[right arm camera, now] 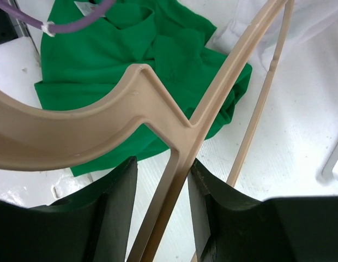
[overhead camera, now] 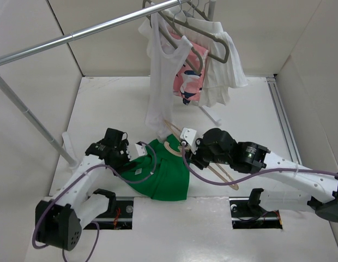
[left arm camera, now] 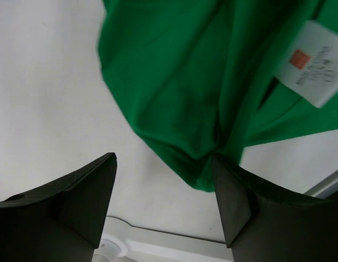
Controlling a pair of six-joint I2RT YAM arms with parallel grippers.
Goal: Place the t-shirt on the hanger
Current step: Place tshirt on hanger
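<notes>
1. Nearest first, left wrist view: my left gripper [left arm camera: 164, 155] is spread wide with nothing clamped; one of its fingers [left arm camera: 234, 202], at lower right, just touches a drooping fold of the t-shirt [left arm camera: 180, 82]; the white neck label [left arm camera: 313, 63] sits at upper right; bare table [left arm camera: 43, 82] fills the left side.
2. Right wrist view: my right gripper [right arm camera: 162, 161] is drawn in around the hanger [right arm camera: 92, 120], on the strut where the thick curved arm meets the straight bar; the strut lies against the finger on the frame's right, with a sliver of gap on the other side; I read it as gripped.
3. Behind that strut the green cloth is rumpled on the table, upper left of the frame.
4. Top view: the t-shirt is a crumpled heap at lower centre, between my two grippers; the left one is at its left edge, the right one at its upper right edge.
5. The hanger's arms run off toward the lower right, over the table beside the heap; its hook end lies at the shirt's top edge.
6. Farther back a white tank top [overhead camera: 157, 71] hangs at upper centre, its hem just above the heap in the frame; a pink patterned garment [overhead camera: 186, 84] hangs beside it on the right.
7. Farthest, grey-brown hangers [overhead camera: 215, 46] hook over a rail [overhead camera: 103, 24] slanting up from the left edge to top centre.
</notes>
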